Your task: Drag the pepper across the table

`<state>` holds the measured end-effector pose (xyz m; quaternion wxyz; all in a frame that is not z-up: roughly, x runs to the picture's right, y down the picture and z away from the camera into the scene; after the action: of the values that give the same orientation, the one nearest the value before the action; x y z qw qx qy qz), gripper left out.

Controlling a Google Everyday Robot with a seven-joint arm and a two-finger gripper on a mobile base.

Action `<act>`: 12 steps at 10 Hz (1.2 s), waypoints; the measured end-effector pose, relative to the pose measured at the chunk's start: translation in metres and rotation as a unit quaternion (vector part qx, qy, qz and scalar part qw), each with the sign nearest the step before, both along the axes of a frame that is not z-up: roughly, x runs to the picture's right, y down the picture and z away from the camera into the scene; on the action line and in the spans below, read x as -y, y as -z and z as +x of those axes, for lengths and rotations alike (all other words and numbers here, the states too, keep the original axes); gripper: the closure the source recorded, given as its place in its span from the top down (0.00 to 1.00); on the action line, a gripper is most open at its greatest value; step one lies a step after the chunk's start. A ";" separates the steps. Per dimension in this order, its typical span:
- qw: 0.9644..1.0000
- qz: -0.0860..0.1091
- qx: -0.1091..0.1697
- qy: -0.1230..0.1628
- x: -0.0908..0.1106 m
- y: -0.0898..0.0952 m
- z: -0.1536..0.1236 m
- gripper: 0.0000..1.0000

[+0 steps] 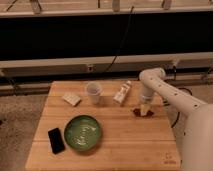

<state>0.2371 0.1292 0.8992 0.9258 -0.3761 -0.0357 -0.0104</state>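
The hand (145,110) is hanging straight down over the right part of the table (125,146), at about 2 o'clock from the table's middle. Its tip is reaching down close to the wood. I cannot tell if the hand is gripping or let go.

The pepper (136,112) is lying on the table right by the hand, showing on both sides of the hand's tip. It is looking like it is touching the tip. The pepper is small and dark red-brown.

The white arm (167,94) is going up from the hand, bending, and then running down toward 4 o'clock, past the table's right edge.

A white carton (122,93) is sitting tilted at about 11 o'clock from the pepper, near it but apart. A white cup (93,92) is standing at 11 o'clock from the table's middle. A small pale pack (71,99) is lying at the cup's 8 o'clock.

A green bowl (68,132) is sitting at 8 o'clock from the middle. A black phone (56,140) is lying just beside the bowl, at its 9 o'clock. A small mark (170,159) is showing near the table corner at 4 o'clock.
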 end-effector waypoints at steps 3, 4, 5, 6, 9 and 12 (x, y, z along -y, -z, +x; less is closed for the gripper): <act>1.000 -0.002 0.003 0.006 -0.001 -0.001 -0.003 0.67; 1.000 -0.004 0.006 0.009 -0.005 0.003 -0.006 0.60; 1.000 -0.004 0.009 0.015 -0.012 0.009 -0.008 0.46; 1.000 -0.003 0.009 0.014 -0.014 0.010 -0.007 0.38; 1.000 -0.001 0.011 0.015 -0.003 0.001 -0.010 0.08; 0.999 -0.007 0.017 0.029 -0.011 0.008 -0.018 0.00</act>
<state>0.2192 0.1403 0.8916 0.9218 -0.3830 -0.0411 -0.0436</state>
